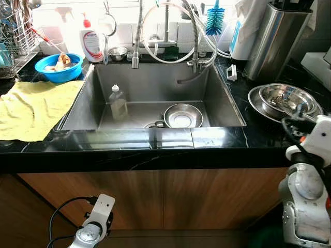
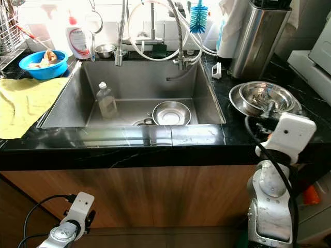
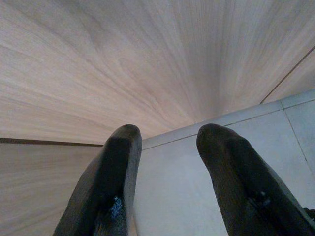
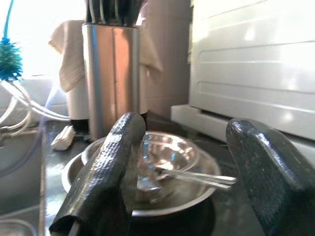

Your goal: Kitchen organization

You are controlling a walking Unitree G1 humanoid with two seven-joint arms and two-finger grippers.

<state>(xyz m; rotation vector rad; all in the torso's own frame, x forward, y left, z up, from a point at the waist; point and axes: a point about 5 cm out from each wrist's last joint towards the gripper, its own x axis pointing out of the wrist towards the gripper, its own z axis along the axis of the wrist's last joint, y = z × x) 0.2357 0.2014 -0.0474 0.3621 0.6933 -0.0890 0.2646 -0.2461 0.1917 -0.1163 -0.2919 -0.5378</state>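
The robot stands square to a stainless steel sink basin [image 1: 155, 88] set in a glossy black stone worktop [image 1: 129, 142], and the step in hand looks like an approach to the stacked shiny steel bowls [image 1: 285, 99] on the worktop just right of the basin. The right gripper [image 4: 184, 167] is raised at worktop height with its jaws spread wide and holding nothing; its wrist view looks straight at those bowls, where metal cutlery [image 4: 197, 177] lies across the upper one, with a tall brushed-steel knife holder [image 4: 112, 73] standing behind. The left gripper [image 3: 167, 172] hangs low in front of the wooden cabinet front [image 1: 155, 201], jaws also apart and empty, idle. Inside the basin stand a small clear plastic bottle [image 1: 118, 102] and a round steel dish [image 1: 182, 115]; a yellow cloth [image 1: 31, 108] and a blue plastic bowl [image 1: 58, 67] sit on the worktop to the left. The next move probably calls for easing the right gripper forward and down so one finger passes over a bowl rim, or closing on the cutlery first; thin polished metal is likely to slip, so a firm, square pinch matters.
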